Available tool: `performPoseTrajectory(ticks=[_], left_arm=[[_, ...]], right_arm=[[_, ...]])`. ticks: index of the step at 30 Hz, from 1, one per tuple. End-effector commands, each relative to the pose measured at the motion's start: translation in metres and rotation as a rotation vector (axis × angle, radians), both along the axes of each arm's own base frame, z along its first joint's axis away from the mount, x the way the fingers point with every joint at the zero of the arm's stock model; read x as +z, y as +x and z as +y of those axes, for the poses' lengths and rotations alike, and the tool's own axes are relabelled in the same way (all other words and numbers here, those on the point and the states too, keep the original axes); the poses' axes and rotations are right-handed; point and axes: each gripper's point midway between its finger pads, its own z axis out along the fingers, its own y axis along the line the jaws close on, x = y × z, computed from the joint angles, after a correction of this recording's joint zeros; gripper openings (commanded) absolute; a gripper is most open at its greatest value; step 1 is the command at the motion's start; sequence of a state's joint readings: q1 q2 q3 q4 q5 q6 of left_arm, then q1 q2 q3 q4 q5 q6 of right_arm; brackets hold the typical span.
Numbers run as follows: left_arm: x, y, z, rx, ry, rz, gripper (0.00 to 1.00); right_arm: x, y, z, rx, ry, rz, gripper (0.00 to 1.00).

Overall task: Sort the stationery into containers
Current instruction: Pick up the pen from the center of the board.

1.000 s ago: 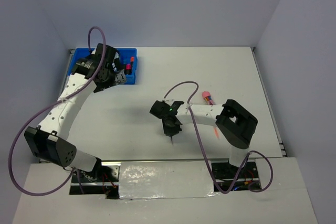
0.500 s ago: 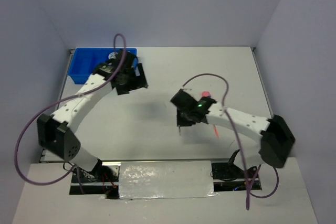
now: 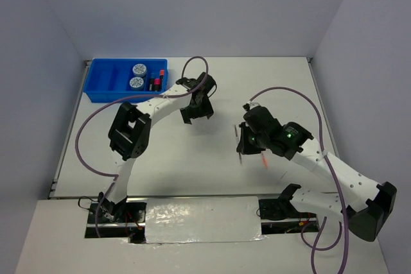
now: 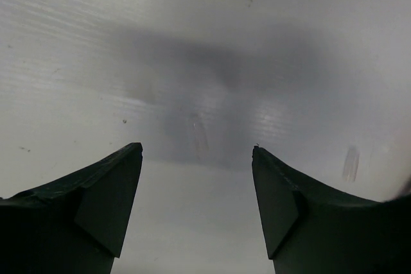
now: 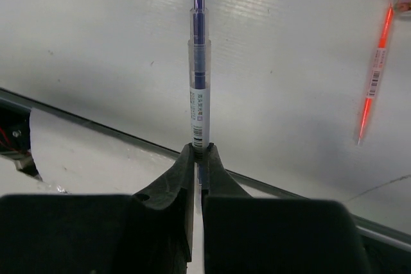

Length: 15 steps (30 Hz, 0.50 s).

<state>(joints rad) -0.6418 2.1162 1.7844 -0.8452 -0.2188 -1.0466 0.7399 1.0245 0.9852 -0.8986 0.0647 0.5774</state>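
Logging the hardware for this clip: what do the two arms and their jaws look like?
Both the left arm and right arm have white links with black joints and housings. A purple cable loops along each. The right arm carries a small green light. The jaws are dark and wedge-shaped.

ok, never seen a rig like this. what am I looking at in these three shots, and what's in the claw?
Two robot arms are bolted at the near edge of a white table. The wide picture is from a fixed camera above and behind them. The other two come from cameras on each wrist, looking out past that arm's own claw. The left claw is open, holding nothing, over bare table. The right claw is shut on a clear pen with blue ink, which sticks straight out from it. An orange pen lies loose on the table nearby. At the far left corner sits a blue tray with two round discs and some capped markers in it.
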Motion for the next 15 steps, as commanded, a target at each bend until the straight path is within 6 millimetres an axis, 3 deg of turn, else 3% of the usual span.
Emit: performPoseTrajectory(ticks=[1,7,15], left_arm=[[-0.005,0.007,0.000,0.076,0.030,0.005,0.81],[-0.031,-0.002,-0.002,0.101,0.056,0.058,0.73],[-0.043,-0.012,-0.016,0.109,0.057,0.085,0.62]], right_arm=[[0.007,-0.013,-0.005,0.051,0.016,-0.013,0.00],[0.002,-0.018,-0.007,0.086,0.010,-0.017,0.00],[-0.001,-0.013,-0.005,0.138,-0.016,-0.034,0.00]])
